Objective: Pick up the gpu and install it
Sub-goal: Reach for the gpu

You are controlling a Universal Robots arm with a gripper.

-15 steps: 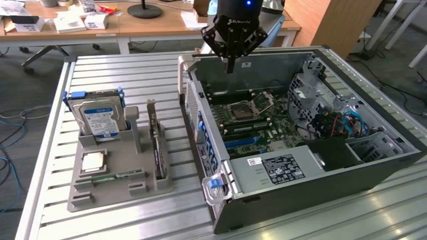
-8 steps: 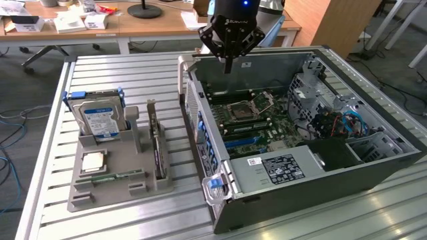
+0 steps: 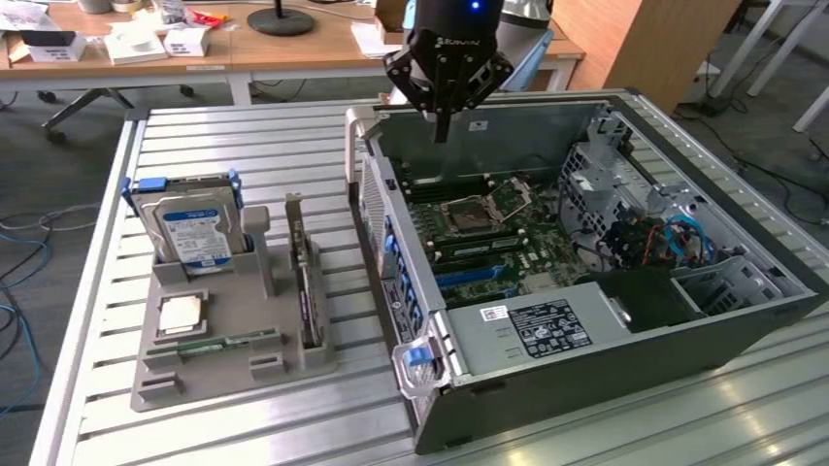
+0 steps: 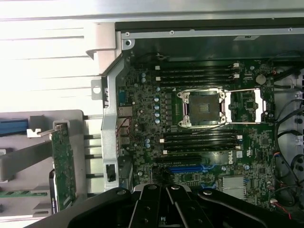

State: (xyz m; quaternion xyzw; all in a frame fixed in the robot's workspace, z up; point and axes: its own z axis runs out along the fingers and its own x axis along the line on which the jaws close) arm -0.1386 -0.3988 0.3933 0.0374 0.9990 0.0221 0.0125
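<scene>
1 closed, empty claw [image 3: 444,131] hangs above the seemingly Dell-marked motherboard [image 3: 529,241]; gpu [image 3: 309,291] stands in the rack [image 3: 220,361].

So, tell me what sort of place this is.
Probably a robotics lab for PC assembly: an open computer case lies on a slatted metal table, a grey fixture holds the gpu, and cluttered desks stand behind.

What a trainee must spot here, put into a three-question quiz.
1. True or false: the gripper holds the gpu.
2. Where does the gpu stand? A) in a motherboard slot B) in the gray holder C) on the wooden desk
3. Fill in: above the computer case, the gripper is ____ (open or shut).
Key: 1 false; 2 B; 3 shut.
</scene>
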